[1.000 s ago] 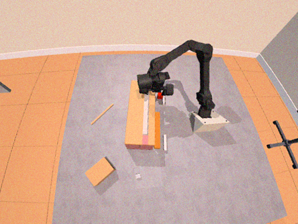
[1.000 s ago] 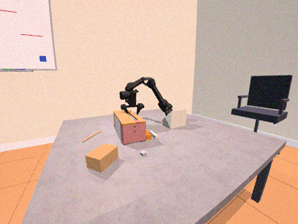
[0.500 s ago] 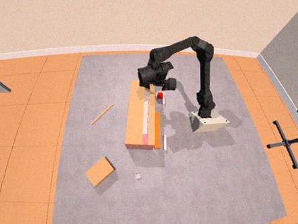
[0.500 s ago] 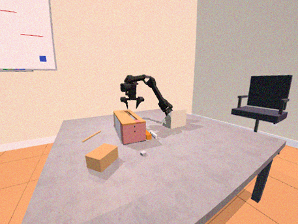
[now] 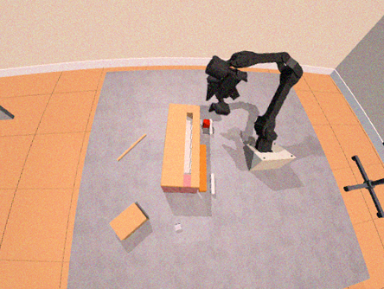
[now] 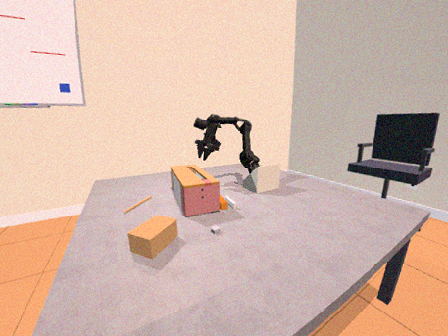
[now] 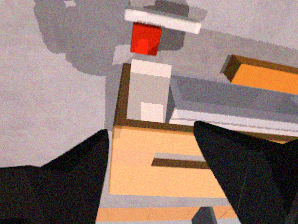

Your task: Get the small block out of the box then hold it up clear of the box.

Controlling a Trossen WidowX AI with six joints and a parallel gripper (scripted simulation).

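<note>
The red block (image 5: pixel 206 123) is out of the box (image 5: pixel 177 148), resting on the counter (image 5: pixel 262 228) just beside the box's far end, touching or nearly touching a short white bar (image 5: pixel 210 126) on its outer side. So the first half of the task looks done; the pick remains.

Key relation: the end effector (image 5: pixel 222 98) hangs above the box's far end, and the block lies below it and ahead of it, on the arm-base side. In the wrist view the block (image 7: pixel 146 39) sits high in frame, ahead of the two dark fingers, not between them; the box's end is directly under the fingers. The block looks roughly cubic, so there is no long axis to align with.

The end effector is partly spread and grasps nothing.

Arm pose: the base (image 5: pixel 285 159) sits on the counter on the block's side of the box, the upper link rises steeply, the forearm reaches across horizontally, and the wrist bends downward, fingers pointing at the box's end.

Judged next need: shift over the block and descend without nudging the box or the white bar.
</note>
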